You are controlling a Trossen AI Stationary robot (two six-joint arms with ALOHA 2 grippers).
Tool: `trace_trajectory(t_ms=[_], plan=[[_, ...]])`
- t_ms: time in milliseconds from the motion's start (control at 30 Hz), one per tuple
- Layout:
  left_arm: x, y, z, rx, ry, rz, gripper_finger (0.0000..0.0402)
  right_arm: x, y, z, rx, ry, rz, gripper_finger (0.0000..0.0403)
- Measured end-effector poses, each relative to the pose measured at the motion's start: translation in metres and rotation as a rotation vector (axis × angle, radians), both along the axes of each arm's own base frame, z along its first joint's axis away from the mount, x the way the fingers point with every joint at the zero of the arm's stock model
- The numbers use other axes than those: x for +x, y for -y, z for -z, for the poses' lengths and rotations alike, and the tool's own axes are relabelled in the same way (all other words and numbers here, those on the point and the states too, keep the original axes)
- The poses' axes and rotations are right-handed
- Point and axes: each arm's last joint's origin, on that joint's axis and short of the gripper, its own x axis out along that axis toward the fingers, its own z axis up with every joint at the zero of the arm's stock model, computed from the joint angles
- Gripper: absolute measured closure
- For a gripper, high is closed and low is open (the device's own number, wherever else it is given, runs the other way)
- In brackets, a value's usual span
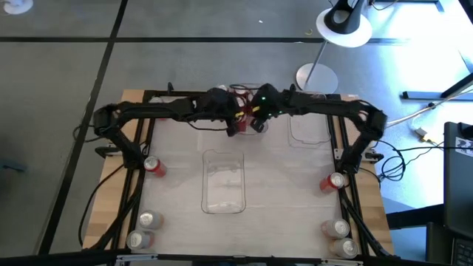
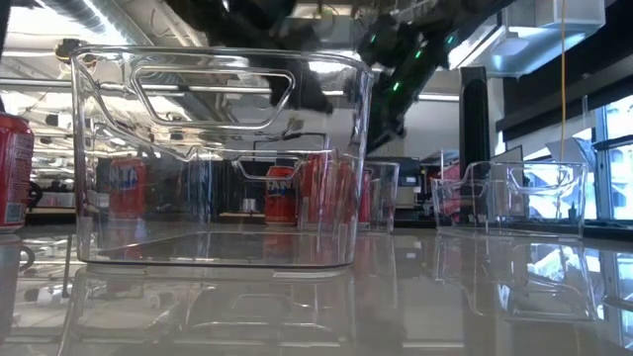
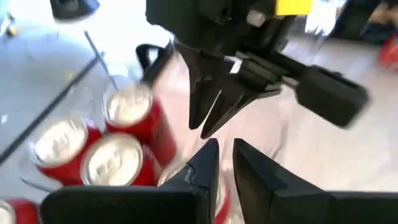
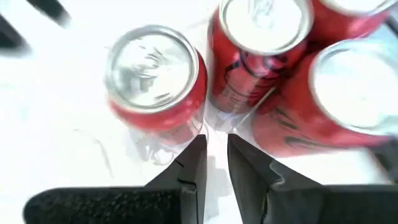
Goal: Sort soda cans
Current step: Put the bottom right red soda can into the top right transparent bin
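Several red soda cans with silver tops stand upright in a clear bin (image 1: 245, 90) at the table's far centre; they show in the left wrist view (image 3: 118, 158) and close up in the right wrist view (image 4: 155, 74). Both arms meet over that bin. My left gripper (image 3: 225, 160) is shut and empty beside the cans. My right gripper (image 4: 215, 155), also seen facing it (image 3: 208, 121), is shut and empty, pointing down just above the cans. More cans stand at the table's left (image 1: 154, 166) and right (image 1: 332, 181).
An empty clear bin (image 1: 223, 181) sits mid-table and fills the low view (image 2: 218, 158). Another clear bin (image 1: 309, 127) is at the far right. Two cans stand near the near-left corner (image 1: 145, 229) and two near the near-right corner (image 1: 340, 236). A lamp base (image 1: 316, 77) lies beyond the table.
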Motion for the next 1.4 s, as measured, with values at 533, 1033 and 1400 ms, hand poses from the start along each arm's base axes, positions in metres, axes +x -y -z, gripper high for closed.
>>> trace_trajectory(t_ms=[533,1033,1400], plan=[[-0.080,0.080,-0.041,0.008,-0.078,-0.056,0.0361,-0.112,-0.120,-0.099,0.059,-0.094,-0.061,0.0338],[-0.087,0.092,-0.036,0.000,-0.028,-0.021,0.0361,-0.153,-0.156,-0.110,0.265,-0.116,-0.037,0.0338],[-0.087,0.092,-0.036,0.003,-0.037,-0.018,0.0361,-0.180,-0.168,-0.099,0.431,-0.411,0.145,0.0198]])
